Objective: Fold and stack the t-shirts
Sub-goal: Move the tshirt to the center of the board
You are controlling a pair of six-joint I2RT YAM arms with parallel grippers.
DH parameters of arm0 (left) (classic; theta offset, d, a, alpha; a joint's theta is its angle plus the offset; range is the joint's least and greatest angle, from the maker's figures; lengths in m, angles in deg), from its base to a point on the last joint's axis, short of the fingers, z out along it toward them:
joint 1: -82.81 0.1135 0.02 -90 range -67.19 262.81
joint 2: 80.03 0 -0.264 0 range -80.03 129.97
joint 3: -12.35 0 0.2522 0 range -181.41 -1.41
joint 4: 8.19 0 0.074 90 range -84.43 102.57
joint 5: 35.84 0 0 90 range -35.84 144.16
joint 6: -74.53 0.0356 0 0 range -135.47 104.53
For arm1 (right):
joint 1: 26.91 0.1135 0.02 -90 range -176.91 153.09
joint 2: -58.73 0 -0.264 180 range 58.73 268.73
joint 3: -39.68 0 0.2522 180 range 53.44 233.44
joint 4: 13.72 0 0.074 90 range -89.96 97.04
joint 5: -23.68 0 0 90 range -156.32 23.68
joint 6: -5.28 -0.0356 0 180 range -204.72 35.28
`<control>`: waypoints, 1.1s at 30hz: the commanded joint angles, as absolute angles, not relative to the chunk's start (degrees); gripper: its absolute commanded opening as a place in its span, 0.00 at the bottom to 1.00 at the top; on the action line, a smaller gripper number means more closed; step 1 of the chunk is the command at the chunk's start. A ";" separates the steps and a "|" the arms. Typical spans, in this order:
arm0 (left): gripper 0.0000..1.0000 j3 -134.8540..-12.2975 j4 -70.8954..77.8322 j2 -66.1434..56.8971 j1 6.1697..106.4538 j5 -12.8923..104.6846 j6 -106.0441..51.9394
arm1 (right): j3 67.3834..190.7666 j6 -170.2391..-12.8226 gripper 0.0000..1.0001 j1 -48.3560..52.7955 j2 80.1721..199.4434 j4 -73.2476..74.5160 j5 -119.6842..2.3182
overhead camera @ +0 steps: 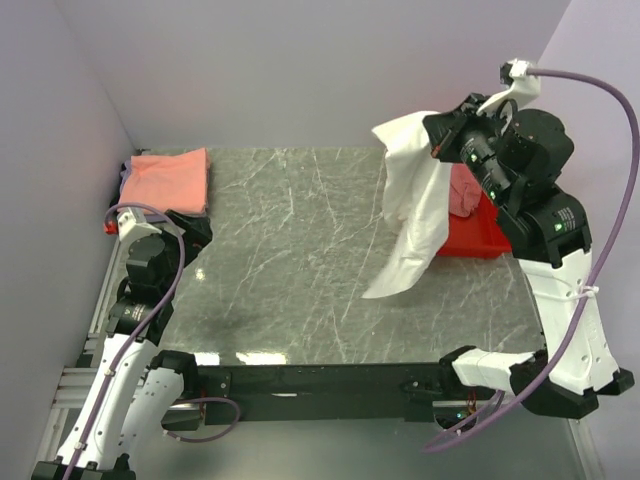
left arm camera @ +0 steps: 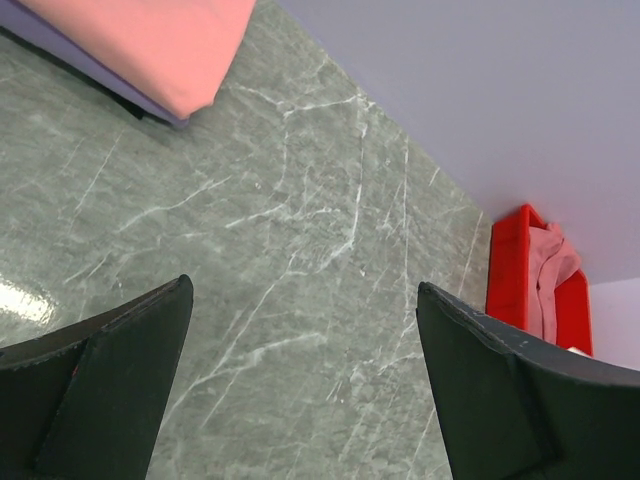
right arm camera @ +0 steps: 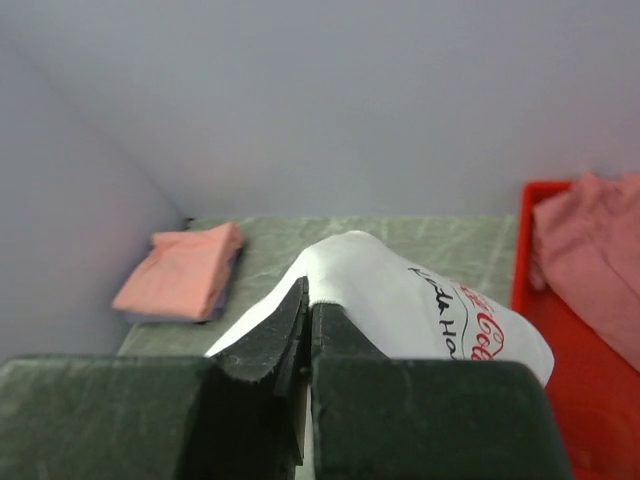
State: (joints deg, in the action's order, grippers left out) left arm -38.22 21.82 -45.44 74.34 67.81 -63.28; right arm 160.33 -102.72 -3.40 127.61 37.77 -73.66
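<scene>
White cotton, up in the air! The right gripper (overhead camera: 437, 150) is clamped tight on a bunched fold of the white t-shirt (overhead camera: 410, 205), high over the far right of the marble table (overhead camera: 300, 260). The cloth hangs in a long twisted drape beside the red tray (overhead camera: 475, 245). Whether its lowest tip brushes the tabletop, I cannot tell from above. The wrist view shows the red lettering riding just past the closed fingers.

Over on the left, the left gripper (left arm camera: 300, 300) hovers with its jaws spread wide and nothing between them. It is near the pile in the far left corner: a salmon-orange t-shirt (overhead camera: 168, 180) folded on top of a lavender one (left arm camera: 95, 72). 1 dusty-pink t-shirt (overhead camera: 462, 192) lies crumpled in the tray.

By my read that is 2 done and 2 to go, and the step in hand is laying this white one out flat. To do it well, carry it over the bare middle of the table and lower it slowly so the hanging end lands first. Then drag away from that end so the cloth unrolls rather than heaps. A single pinch leaves it twisted, so the free left gripper ought to take a second corner and pull it square. Keep the drape off the tray rim, where it could snag.
</scene>
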 commanded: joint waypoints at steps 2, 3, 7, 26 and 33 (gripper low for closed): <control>0.99 -40.34 23.59 -45.84 74.20 68.39 -65.04 | 170.41 -100.18 0.00 2.86 131.31 38.26 -69.76; 1.00 -40.78 23.94 -45.84 74.20 68.57 -65.39 | 172.60 -100.10 0.00 4.63 131.93 38.79 -68.97; 0.99 -41.57 25.52 -45.93 74.20 69.27 -65.66 | 175.51 -98.78 0.00 12.72 134.39 37.83 -70.89; 1.00 -45.09 34.57 -41.01 74.20 71.83 -69.26 | 133.60 -112.37 0.00 6.71 134.94 16.41 -61.96; 1.00 -42.90 36.86 -35.04 74.20 64.73 -69.26 | 102.77 -112.58 0.00 1.40 126.85 13.38 -61.57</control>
State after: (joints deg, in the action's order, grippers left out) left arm -43.21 35.37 -36.00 74.34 69.82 -68.97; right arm 107.74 -111.17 0.60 133.58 16.81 -61.20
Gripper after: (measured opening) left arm 0.995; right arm 0.011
